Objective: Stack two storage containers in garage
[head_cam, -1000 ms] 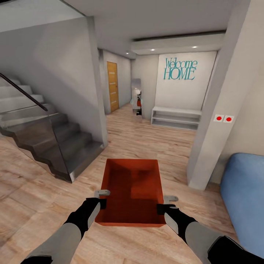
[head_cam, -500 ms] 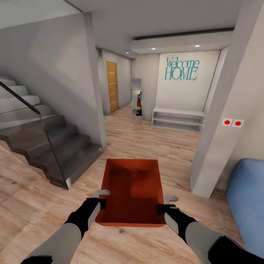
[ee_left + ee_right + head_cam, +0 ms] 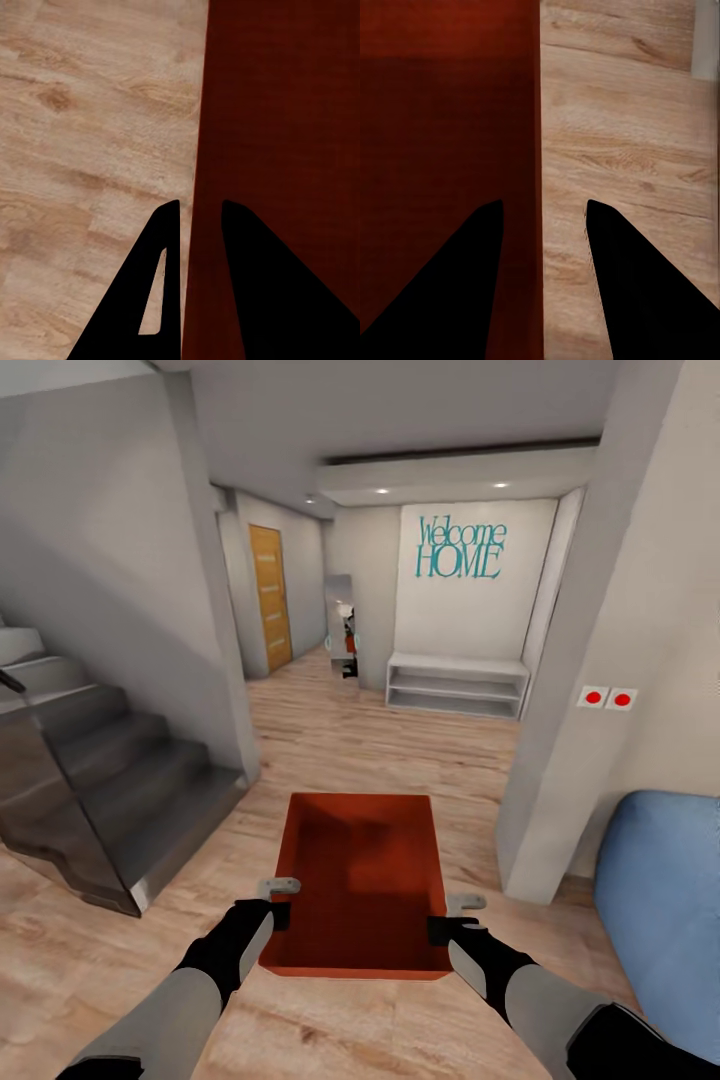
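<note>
One orange-red lidless storage container (image 3: 365, 870) hangs level above the light wood-plank floor, low in the head view's middle. My left gripper (image 3: 281, 907) is shut on its left wall and my right gripper (image 3: 446, 920) on its right wall. In the left wrist view the black fingers (image 3: 201, 211) straddle the container's wall (image 3: 285, 112), one inside and one outside. The right wrist view shows the same, with the right gripper (image 3: 544, 206) astride the container's wall (image 3: 442, 112). The bin is empty inside.
A dark staircase (image 3: 100, 780) with a glass side rises at the left. A white pillar (image 3: 560, 760) and a blue cushion (image 3: 660, 900) stand at the right. Ahead the plank hallway (image 3: 380, 740) leads to an orange-wood door (image 3: 268, 595), a mirror (image 3: 340, 625) and a white shelf (image 3: 455, 685).
The whole view has shifted: stairs, door and sign slid left and the pillar came nearer, so the camera moved. The container and both grippers keep their places in the picture.
</note>
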